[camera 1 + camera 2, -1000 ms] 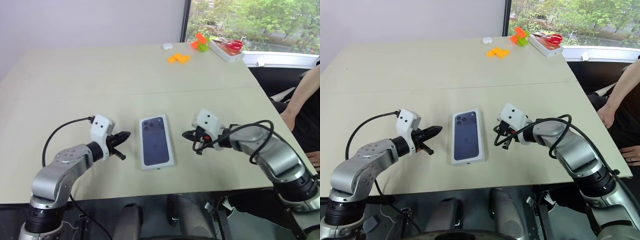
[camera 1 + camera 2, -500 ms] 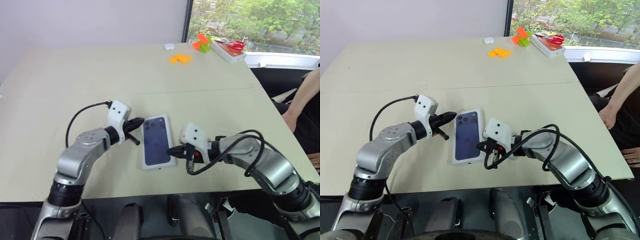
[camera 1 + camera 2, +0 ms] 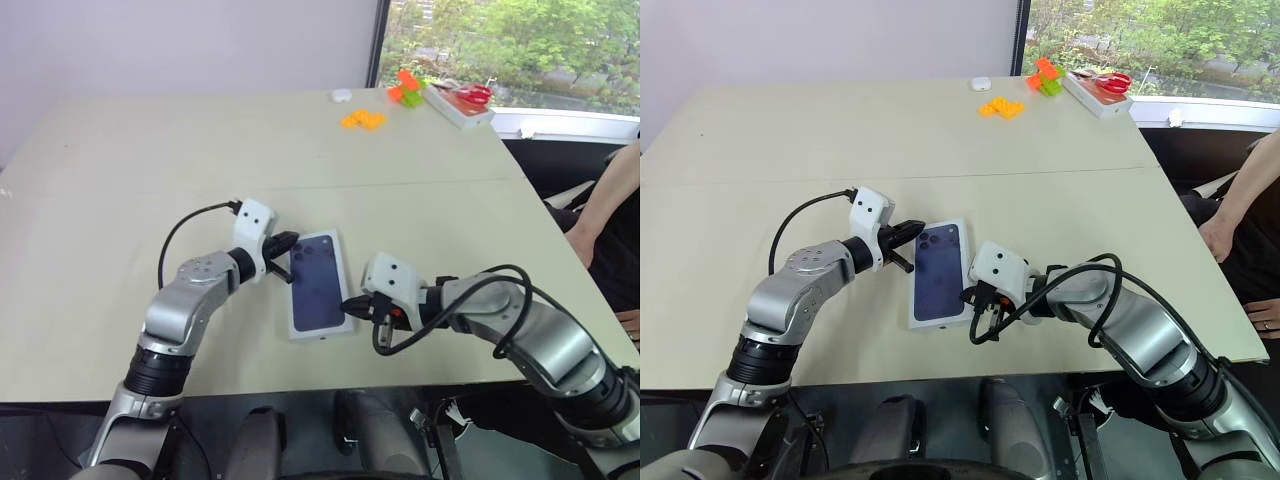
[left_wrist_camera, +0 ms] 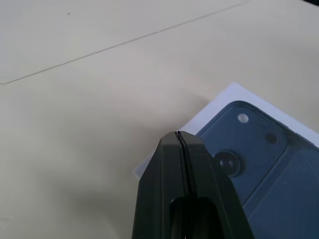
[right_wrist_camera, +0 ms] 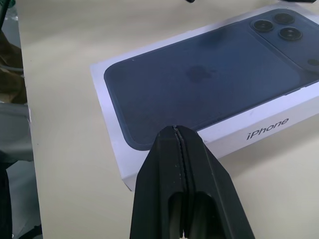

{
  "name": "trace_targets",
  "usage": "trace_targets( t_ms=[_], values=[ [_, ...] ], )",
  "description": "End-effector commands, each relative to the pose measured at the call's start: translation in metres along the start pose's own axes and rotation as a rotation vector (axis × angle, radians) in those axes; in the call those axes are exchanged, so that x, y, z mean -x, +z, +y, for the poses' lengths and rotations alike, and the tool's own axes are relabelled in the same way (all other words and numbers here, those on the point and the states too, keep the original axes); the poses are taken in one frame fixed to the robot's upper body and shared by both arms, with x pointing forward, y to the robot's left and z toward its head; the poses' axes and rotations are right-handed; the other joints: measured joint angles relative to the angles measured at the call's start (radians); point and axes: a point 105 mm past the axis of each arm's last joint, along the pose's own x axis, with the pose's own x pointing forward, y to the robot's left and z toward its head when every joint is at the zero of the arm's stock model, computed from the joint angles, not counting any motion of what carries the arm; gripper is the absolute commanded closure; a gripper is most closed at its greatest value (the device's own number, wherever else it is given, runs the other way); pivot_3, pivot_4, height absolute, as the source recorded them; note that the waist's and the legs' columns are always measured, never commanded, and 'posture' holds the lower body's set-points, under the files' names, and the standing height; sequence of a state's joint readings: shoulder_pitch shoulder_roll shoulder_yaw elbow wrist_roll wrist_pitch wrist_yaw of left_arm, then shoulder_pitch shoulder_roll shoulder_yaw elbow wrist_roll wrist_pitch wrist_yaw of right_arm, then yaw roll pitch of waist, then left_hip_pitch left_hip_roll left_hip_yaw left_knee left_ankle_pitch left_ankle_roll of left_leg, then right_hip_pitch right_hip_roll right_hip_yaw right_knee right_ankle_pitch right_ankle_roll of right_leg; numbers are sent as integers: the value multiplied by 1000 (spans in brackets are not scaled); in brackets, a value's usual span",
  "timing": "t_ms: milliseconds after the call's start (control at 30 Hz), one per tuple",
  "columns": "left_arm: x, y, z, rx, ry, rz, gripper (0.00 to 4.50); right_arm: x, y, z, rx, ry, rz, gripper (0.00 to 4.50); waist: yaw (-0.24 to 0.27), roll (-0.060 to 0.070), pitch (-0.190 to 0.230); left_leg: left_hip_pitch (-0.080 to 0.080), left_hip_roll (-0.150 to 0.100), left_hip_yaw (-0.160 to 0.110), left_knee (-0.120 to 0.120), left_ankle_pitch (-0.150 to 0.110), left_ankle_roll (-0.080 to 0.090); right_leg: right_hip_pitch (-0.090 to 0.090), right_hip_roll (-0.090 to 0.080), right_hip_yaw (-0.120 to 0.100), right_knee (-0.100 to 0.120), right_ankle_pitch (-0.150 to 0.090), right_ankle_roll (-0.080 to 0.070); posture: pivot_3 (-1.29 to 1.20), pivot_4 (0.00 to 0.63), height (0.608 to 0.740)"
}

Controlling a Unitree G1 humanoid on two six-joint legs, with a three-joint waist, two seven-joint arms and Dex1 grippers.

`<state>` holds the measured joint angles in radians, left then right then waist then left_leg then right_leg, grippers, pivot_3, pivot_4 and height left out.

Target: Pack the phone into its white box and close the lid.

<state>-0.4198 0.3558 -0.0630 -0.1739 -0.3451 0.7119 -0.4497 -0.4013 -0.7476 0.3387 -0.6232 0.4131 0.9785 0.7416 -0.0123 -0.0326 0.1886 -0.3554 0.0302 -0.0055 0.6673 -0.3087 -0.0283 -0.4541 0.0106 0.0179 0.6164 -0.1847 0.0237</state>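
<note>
Currently, from the head views, the lid [image 3: 318,284] lies printed-face up on the table [image 3: 120,190], between the left gripper [image 3: 289,240] at its far corner and the right gripper [image 3: 349,306] at its near edge. Each wrist view shows its gripper's fingers pressed together, empty. Closing looks finished; next, probably press or square it.

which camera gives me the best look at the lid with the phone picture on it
The right wrist view: the lid shows close up, with its printed phone, three lenses and the word on its side. The head views show the whole lid lying flat on the table between the two tools. The left wrist view shows its lens corner.
</note>
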Motion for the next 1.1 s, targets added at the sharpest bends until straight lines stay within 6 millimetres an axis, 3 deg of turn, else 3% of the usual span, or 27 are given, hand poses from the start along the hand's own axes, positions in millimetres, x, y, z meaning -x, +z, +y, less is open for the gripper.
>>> trace_targets(
  t_ms=[33, 100, 200, 267, 433, 633, 833, 1100],
  values=[
    [14, 21, 9, 0, 27, -81, 4467, -1, -22, 2, -56, 4, 84, 4500, 0, 0, 0, 0, 0, 0, 0, 0, 0, 1, 0, 0, 0, 0, 0, 0, 150, 732],
    [20, 22, 12, 10, 36, -88, 4467, 0, -16, 1, -53, 0, 50, 4500, -1, 0, 0, 0, 0, 0, 0, 0, 1, 3, 0, 0, -1, 0, 0, 0, 150, 732],
    [39, 18, 22, 18, 46, -66, 4467, 4, 14, -13, -67, -50, -96, 4500, -4, -1, 0, 0, 0, 0, 0, 0, 1, 3, 0, -1, -1, 0, 0, 0, 150, 732],
    [54, 5, 26, -8, 39, 3, 4467, 9, 27, -25, -94, -100, -152, 4500, -13, -1, 0, 0, 1, 0, 0, 0, 1, 2, 0, 0, -1, 0, 0, 0, 150, 732],
    [75, -23, 21, -53, -4, 142, 4467, 14, 29, -44, -122, -173, -154, 4500, -13, -1, 0, 0, 1, -1, 0, 0, 1, -4, 1, 0, 1, 0, 0, 0, 150, 732],
    [70, -33, 6, -66, -42, 183, 4467, 4, 14, -60, -133, -246, -73, 4500, -5, -1, 0, -1, 0, 1, 0, 0, 1, -5, 0, 1, 0, -1, -2, 0, 150, 732],
    [55, -44, -22, -79, -107, 213, 4467, -6, 13, -55, -121, -226, -57, 4500, -8, -1, 0, 0, 0, 1, 0, 0, 1, -5, 0, 2, 1, 0, 0, 0, 150, 732],
    [42, -29, -31, -39, -117, 132, 4467, -10, 21, -46, -99, -182, -86, 4500, -7, -1, 0, 0, 1, 0, 0, 0, 1, -5, 0, 1, 2, 0, 0, 0, 150, 732]
  ],
)
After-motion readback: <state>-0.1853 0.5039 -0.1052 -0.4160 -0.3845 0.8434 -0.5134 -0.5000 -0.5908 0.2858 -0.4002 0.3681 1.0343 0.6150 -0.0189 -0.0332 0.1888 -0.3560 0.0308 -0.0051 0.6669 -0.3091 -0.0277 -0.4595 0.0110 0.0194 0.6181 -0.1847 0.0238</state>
